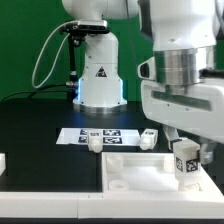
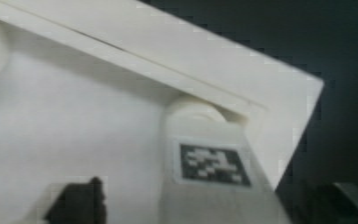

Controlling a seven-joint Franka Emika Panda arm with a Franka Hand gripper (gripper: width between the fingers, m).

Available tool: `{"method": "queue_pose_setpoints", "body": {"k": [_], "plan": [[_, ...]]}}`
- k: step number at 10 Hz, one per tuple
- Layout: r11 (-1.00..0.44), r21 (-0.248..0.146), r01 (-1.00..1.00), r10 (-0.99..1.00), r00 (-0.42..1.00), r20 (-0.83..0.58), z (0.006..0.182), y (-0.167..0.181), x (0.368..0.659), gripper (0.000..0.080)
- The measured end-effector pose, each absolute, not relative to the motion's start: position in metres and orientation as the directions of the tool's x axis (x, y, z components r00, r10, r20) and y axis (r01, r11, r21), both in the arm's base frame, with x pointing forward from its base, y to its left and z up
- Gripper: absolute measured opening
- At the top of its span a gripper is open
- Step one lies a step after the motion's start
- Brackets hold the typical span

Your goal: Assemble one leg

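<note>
Likely light and rigid, the leg (image 2: pixel 202 140) is a chunky white plastic post, smooth and perhaps slick, so I would take it across its sides at mid-height. It stands upright near a corner of the flat white panel (image 1: pixel 130 172). My pincer (image 2: pixel 211 188) straddles it, jaws apart and not touching.

Green backdrop (image 1: pixel 22 35) behind a matte black table (image 1: pixel 35 120), the marker board (image 1: pixel 100 133) lying flat on it, a pale band (image 1: pixel 50 207) along the near edge, lighting even.

Black table (image 1: pixel 40 125) bears marker board (image 1: pixel 112 131), a leg (image 1: pixel 94 141), another leg (image 1: pixel 148 139), white panel (image 1: pixel 135 172).
</note>
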State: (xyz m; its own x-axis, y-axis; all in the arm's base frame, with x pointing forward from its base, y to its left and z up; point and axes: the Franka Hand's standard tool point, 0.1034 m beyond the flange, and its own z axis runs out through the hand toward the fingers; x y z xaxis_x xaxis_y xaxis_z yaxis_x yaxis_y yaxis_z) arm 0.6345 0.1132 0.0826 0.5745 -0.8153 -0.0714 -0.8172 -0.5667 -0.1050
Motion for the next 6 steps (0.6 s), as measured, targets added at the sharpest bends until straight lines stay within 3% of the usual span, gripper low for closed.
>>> {"method": "queue_pose_setpoints", "body": {"k": [1,2,5,6], "plan": [[-0.716,-0.116,-0.689,-0.687,0.724,-0.058,0.0821,0.1164,0.6325,0.0618],[-0.808,-0.110,-0.578,-0.575,0.816,-0.062,0.0807,0.1184,0.6282,0.0640],[-0.892,-0.119,-0.437,-0.435,0.899,-0.040,0.0797,0.1168,0.6287,0.0648],[-0.947,-0.113,-0.301,-0.301,0.953,-0.019,0.0792,0.1149,0.6289,0.0649]]}}
